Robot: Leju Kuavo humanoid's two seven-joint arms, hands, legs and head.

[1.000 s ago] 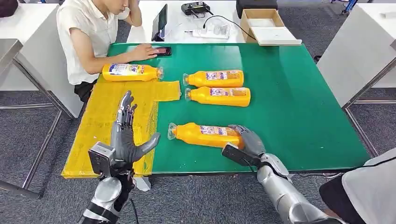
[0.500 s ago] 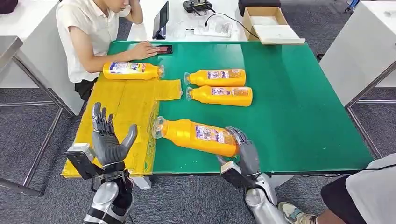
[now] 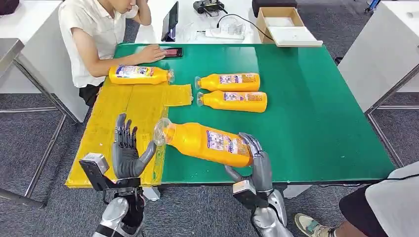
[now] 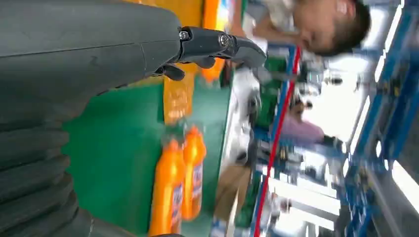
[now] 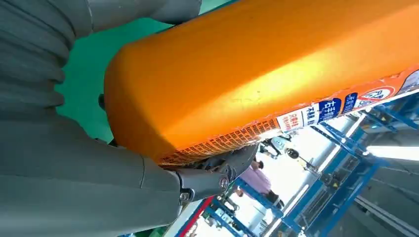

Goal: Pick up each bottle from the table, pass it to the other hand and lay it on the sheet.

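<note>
Your right hand [image 3: 253, 162] grips the base end of an orange bottle [image 3: 205, 141], fingers wrapped over the far side and thumb under the near side; the right wrist view confirms the grey fingers [image 5: 217, 175] pressed against the orange wall. The bottle is off the green table [image 3: 316, 113], lying roughly level with its clear-capped neck [image 3: 160, 131] pointing toward your left side. Judgement: you hold it by the base so the neck end and middle are free for the other hand to take.

Your left hand [image 3: 127, 150] is raised, palm facing the bottle, fingers spread and holding nothing. The cap sits just beside its thumb, not touching as far as I can tell. Judgement: it is posed as a receiver, so the step in hand is the pass between hands, not yet made.

The yellow sheet [image 3: 113, 123] lies on the left part of the table, under and beyond your left hand, which suits laying the bottle down after the handover. One bottle on the sheet [image 3: 139, 74] lies at its far edge. Two more bottles [image 3: 230, 91] lie side by side on the bare green, touching or nearly so, necks toward the sheet.

The held bottle: opaque orange body, printed label with blue and red marks, clear cap. A person's hand [image 3: 150, 52] rests by a phone [image 3: 172, 52] at the far edge.
</note>
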